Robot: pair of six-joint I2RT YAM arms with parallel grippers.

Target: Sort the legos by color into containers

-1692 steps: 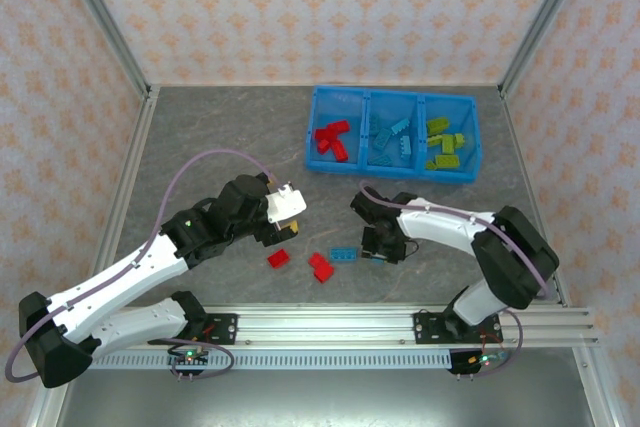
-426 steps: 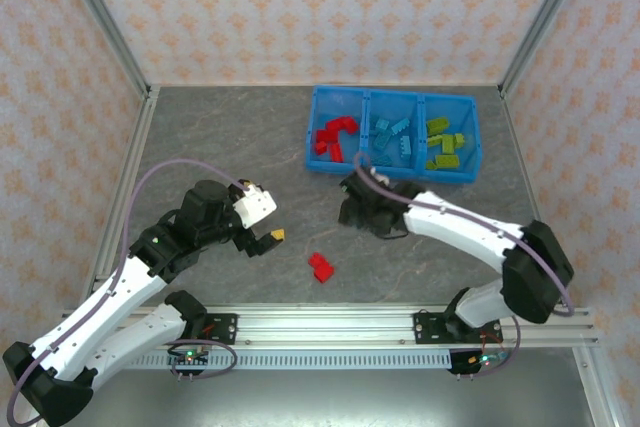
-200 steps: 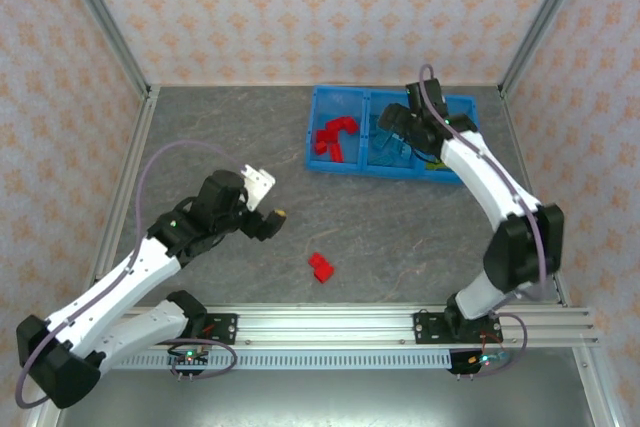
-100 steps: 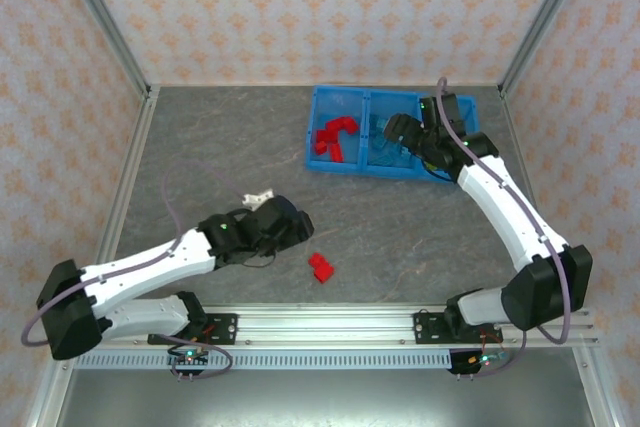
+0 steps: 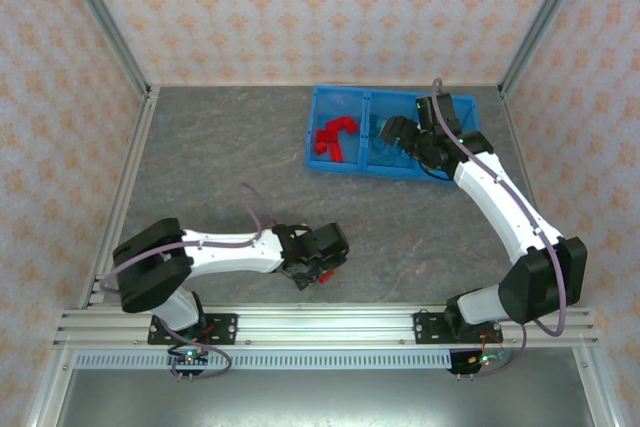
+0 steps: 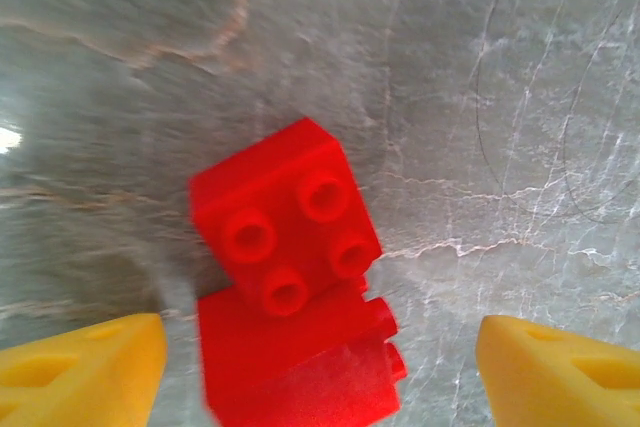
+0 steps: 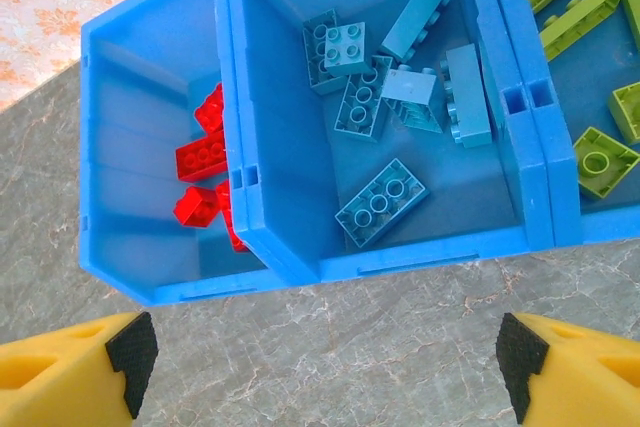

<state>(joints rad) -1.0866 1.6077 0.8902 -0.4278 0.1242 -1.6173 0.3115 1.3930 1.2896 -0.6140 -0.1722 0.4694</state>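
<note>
Two loose red bricks [image 5: 324, 273], small studded plastic pieces, lie together on the grey marbled surface [image 5: 220, 167]. They are well apart from the bright blue rectangular plastic tray [image 5: 311, 137], out beyond its near wall and toward the arm bases.

In the left wrist view, one is a square red brick [image 6: 285, 222] with four round studs facing up. It overlaps the edge of a second red brick [image 6: 300, 377], which shows studs along its right side. Whether the two are clipped together cannot be told. The left claw [image 6: 320, 377] is spread wide over the pair. One yellow fingertip [image 6: 85, 372] sits on either side, and neither touches the bricks.

Two inner walls divide the tray into three oblong compartments. In the right wrist view, the tray's left compartment holds sorted red bricks [image 7: 205, 162]. The middle compartment holds several light blue bricks [image 7: 385, 97], lying flat or tilted against each other. The right compartment holds lime green bricks [image 7: 590, 67], partly cut off at the picture's edge.

The right claw [image 7: 325, 372] hovers above the tray's near wall, in front of the middle compartment. It is spread wide and holds nothing. Its yellow, black-padded fingertips [image 7: 90, 367] frame bare surface just outside the tray.
</note>
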